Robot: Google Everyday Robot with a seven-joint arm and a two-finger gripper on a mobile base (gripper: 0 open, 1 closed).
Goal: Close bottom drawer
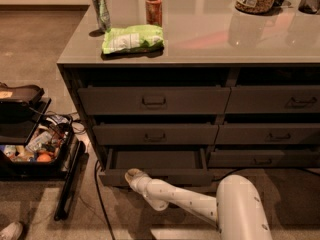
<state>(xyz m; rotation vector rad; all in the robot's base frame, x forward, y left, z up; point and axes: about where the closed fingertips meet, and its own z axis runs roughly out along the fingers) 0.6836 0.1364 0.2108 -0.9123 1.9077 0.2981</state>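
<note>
Grey cabinet point(200, 44), lowest left slot: bottom drawer point(175, 177), pulled out, rigid, likely light on its slides, best pushed on its flat front, where my gripper point(134, 174) rests, spread or pressed together I cannot tell.

One camera, high behind the gripper point(134, 174), looks forward and down along the arm point(192, 202); the gripper sits low in view at the bottom drawer point(172, 176), the tabletop point(210, 39) beyond and above it

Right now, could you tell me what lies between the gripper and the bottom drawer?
Nothing: in the camera view the gripper sits against the open bottom drawer, left of its centre.
</note>
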